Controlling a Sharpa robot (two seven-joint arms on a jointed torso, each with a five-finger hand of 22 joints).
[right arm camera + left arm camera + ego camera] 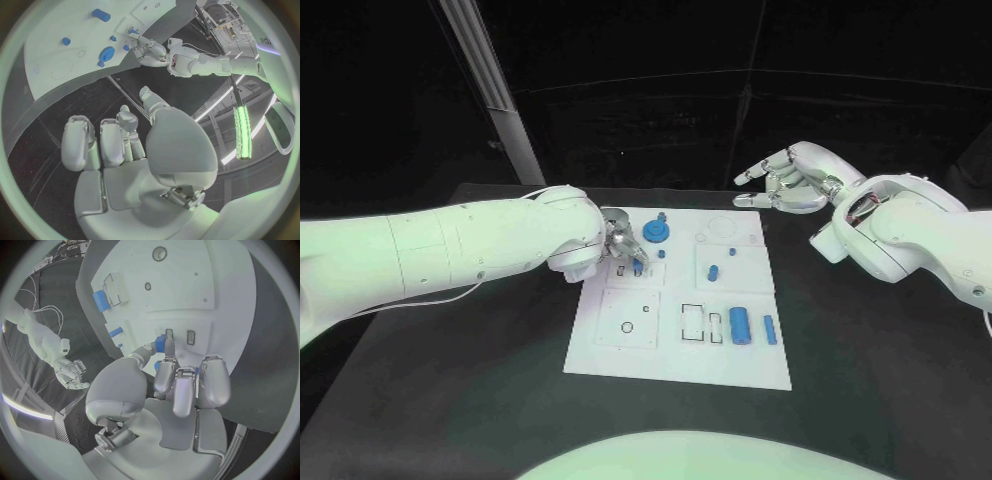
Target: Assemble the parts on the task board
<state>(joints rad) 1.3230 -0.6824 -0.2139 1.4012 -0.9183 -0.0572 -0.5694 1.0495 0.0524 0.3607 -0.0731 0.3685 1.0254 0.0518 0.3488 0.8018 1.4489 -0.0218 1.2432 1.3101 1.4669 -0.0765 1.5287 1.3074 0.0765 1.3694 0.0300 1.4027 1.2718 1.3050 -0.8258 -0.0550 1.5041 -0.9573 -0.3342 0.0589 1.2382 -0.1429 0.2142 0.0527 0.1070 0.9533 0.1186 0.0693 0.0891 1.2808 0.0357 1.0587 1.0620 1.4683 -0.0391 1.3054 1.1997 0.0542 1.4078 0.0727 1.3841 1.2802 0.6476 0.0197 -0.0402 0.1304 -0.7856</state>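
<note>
The left hand [620,250] is reaching over the far-left part of the white task board [678,365], and it is pinching a small blue part [160,344] between thumb and a fingertip. In the left wrist view that part is hanging right at a small rectangular slot [169,334] on the board, with a second slot [190,337] just beside it standing empty. So I judge this piece is being seated now, not yet let go.

The right hand [788,183] is hovering off the far-right corner of the board, above the black tabletop [877,350], with its fingers loosely curled and nothing in them; it is taking no part at present.

As for progress, a round blue part [658,233] is sitting at the far-left end of the board, close by the working hand. A short blue peg [713,272] is standing near the middle, and a larger blue block [738,326] with a slimmer blue piece [770,329] beside it are standing at the near-right. Whether those are fully home in their seats I cannot tell from here. A ring outline [627,327] at the near-left looks unfilled. I would say the work is partway along, with several seats still waiting.
</note>
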